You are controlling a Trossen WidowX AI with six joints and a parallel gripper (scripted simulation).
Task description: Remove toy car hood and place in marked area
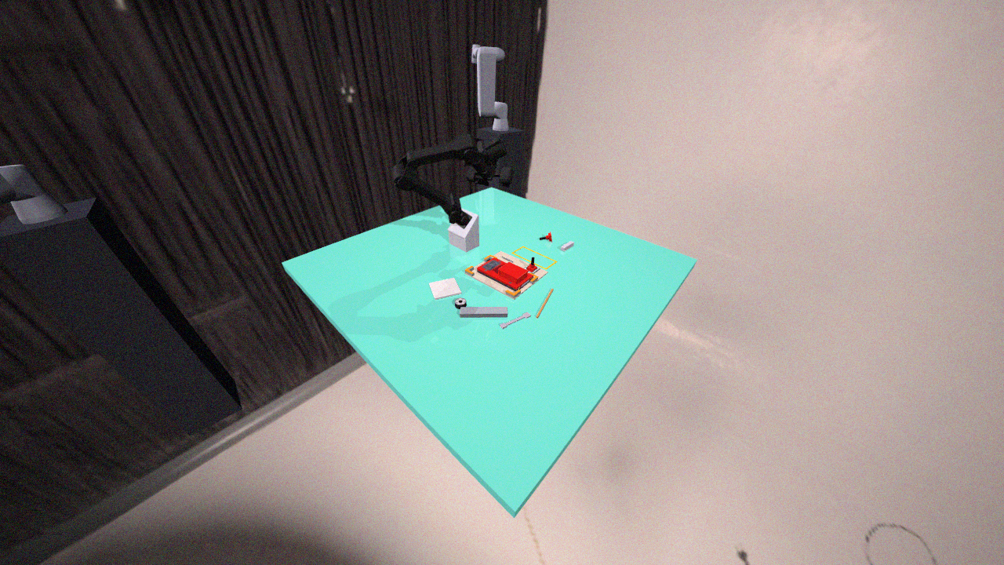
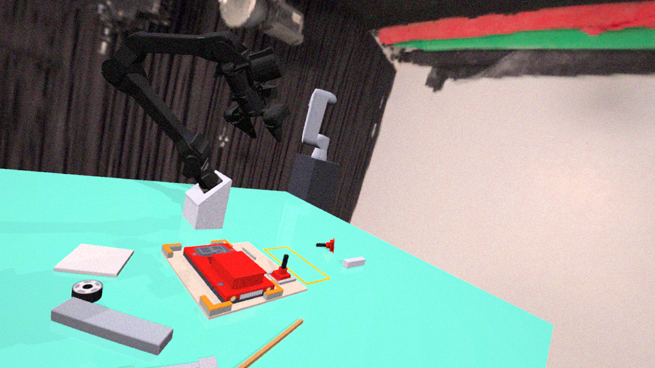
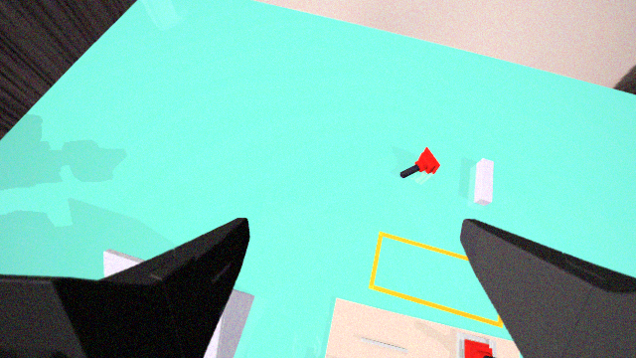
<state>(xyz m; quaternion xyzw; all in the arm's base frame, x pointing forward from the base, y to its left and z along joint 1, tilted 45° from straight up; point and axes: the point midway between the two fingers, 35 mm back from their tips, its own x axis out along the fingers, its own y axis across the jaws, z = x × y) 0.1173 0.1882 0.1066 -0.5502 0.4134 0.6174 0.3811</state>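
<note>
We saw the open claw [image 1: 496, 176] [image 2: 262, 135] [image 3: 353, 228] above the bench [image 1: 519, 393] [image 2: 409, 357] [image 3: 248, 124], and a white block [image 1: 567, 245] [image 2: 354, 262] [image 3: 483, 182] near the yellow outline [image 1: 519, 249] [image 2: 296, 260] [image 3: 432, 303].

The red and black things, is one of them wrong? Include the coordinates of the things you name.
Yes, maybe: one red piece [image 1: 549, 237] [image 2: 330, 245] [image 3: 427, 161] lies tipped over on the table, while its look-alike [image 1: 532, 266] [image 2: 280, 274] [image 3: 477, 349] stands upright by the car [image 1: 497, 271] [image 2: 230, 271].
</note>
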